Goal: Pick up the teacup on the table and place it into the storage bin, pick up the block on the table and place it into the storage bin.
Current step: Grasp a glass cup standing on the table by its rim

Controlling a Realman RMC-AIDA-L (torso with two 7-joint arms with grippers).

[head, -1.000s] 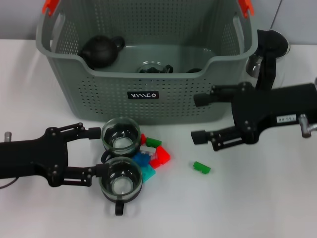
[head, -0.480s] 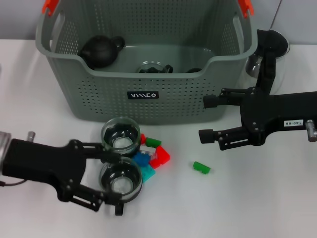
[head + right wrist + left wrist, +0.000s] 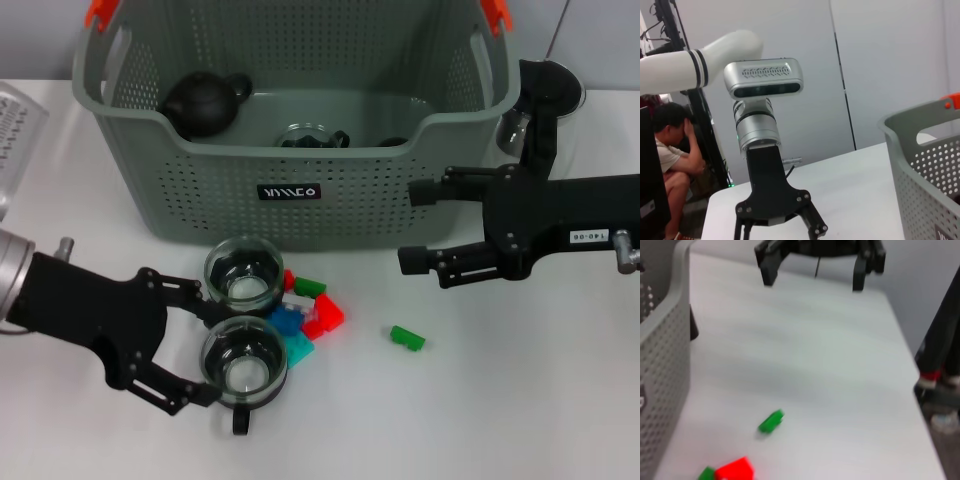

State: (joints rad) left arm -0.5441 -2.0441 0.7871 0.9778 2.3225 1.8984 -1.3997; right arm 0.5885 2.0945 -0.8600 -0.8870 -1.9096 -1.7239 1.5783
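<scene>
Two glass teacups stand in front of the storage bin (image 3: pixel 300 190): a far teacup (image 3: pixel 243 275) and a near teacup (image 3: pixel 245 362). My left gripper (image 3: pixel 217 353) is open, both fingertips at the left edge of the near teacup, the upper one by the gap between the two cups. Several blocks lie right of the cups: a red block (image 3: pixel 325 315), a cyan block (image 3: pixel 297 347), and a lone green block (image 3: pixel 407 338), which also shows in the left wrist view (image 3: pixel 771 421). My right gripper (image 3: pixel 410 225) hangs open and empty by the bin's right front corner.
Inside the bin sit a dark teapot (image 3: pixel 205 100) and a glass cup (image 3: pixel 312 135). A glass vessel with a black top (image 3: pixel 545 90) stands behind my right arm. A white perforated object (image 3: pixel 20 120) is at the far left edge.
My left gripper has swung and slid forward, so its fingers now reach the near teacup's left edge. The right gripper drifted slightly farther back. Cups and blocks have not moved.
</scene>
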